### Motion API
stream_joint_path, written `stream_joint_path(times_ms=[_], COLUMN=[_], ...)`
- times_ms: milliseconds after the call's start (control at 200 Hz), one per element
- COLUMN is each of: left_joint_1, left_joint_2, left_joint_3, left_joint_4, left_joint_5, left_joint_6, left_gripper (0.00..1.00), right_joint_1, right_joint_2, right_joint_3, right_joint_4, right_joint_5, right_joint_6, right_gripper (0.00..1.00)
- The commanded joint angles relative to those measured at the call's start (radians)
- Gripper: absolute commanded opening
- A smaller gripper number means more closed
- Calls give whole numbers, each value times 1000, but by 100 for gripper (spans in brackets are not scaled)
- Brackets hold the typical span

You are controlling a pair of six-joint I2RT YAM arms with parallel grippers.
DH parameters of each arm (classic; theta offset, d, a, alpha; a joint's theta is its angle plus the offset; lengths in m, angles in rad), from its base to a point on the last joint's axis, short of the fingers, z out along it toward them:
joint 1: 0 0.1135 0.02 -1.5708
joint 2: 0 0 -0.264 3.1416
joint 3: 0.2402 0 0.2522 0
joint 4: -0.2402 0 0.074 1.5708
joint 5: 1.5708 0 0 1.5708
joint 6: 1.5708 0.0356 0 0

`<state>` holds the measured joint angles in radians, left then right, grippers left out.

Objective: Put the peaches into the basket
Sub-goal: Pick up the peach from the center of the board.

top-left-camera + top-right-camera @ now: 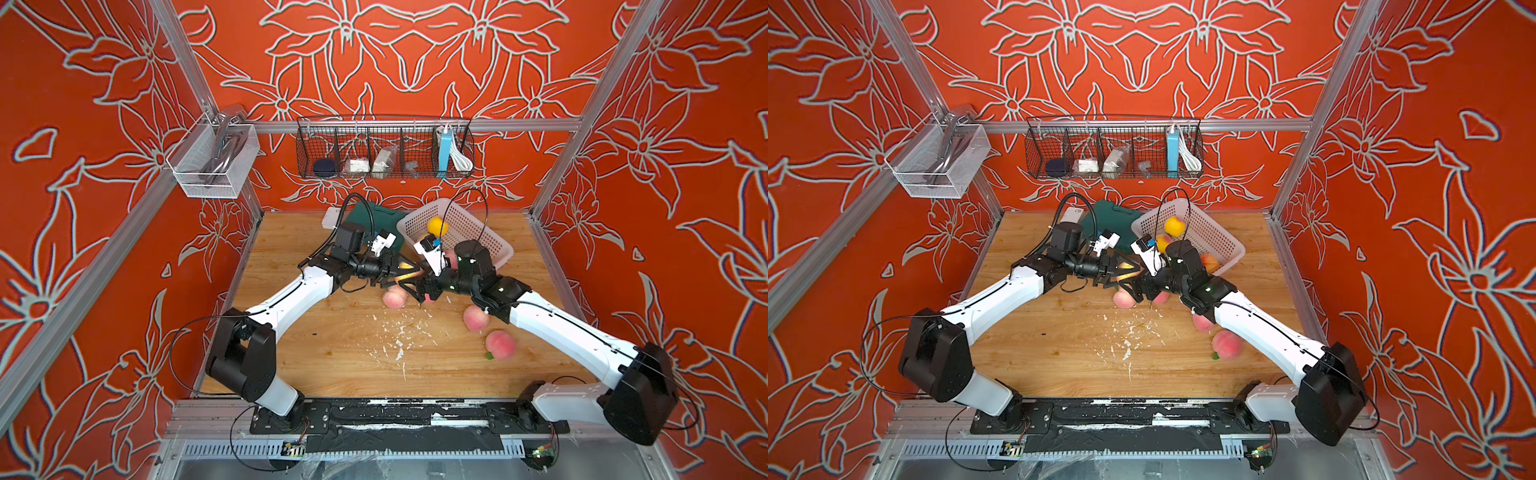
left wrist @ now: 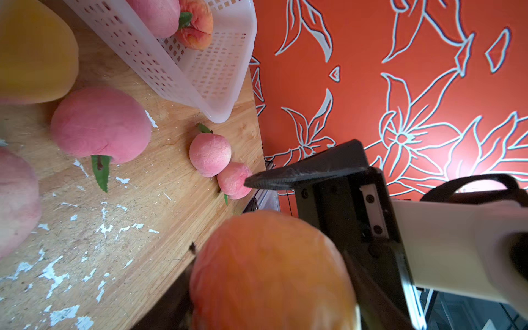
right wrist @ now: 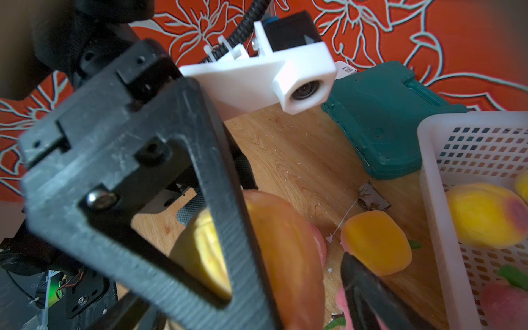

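- Orange peach (image 1: 408,272) sits above the counter (image 1: 332,353), near the basket (image 1: 467,218); which way it points is unclear.
- Left claw (image 1: 412,272) clamps it.
- Right claw (image 1: 411,281) gapes wide around it.
- The basket's long axis runs diagonally, with a yellow peach (image 1: 437,226) inside.

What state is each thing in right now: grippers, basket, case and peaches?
left gripper, closed on the orange peach.
right gripper, open.
orange peach, gripped, outside the basket.
basket, partly filled.
yellow peach, inside the basket.
pink peaches, loose on the table.
green case, shut.
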<state>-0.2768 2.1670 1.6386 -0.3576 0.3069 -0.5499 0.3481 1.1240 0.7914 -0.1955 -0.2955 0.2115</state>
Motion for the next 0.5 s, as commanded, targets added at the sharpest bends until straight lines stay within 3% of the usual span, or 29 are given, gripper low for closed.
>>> stream_joint_path(times_ms=[0,495], left_joint_1=[-6,-7], left_joint_2=[26,27], left_joint_3=[18,23], left_joint_4=[-35,-56], left_joint_5=[-17,17], left_joint_6=[11,20], left_gripper=[81,62], right_joint_1=[6,6], right_joint_2=[-3,-3], right_joint_3=[11,28], right_joint_4=[-21,-35], right_joint_5=[33,64], right_joint_6=[-14,-38], right_gripper=[99,99])
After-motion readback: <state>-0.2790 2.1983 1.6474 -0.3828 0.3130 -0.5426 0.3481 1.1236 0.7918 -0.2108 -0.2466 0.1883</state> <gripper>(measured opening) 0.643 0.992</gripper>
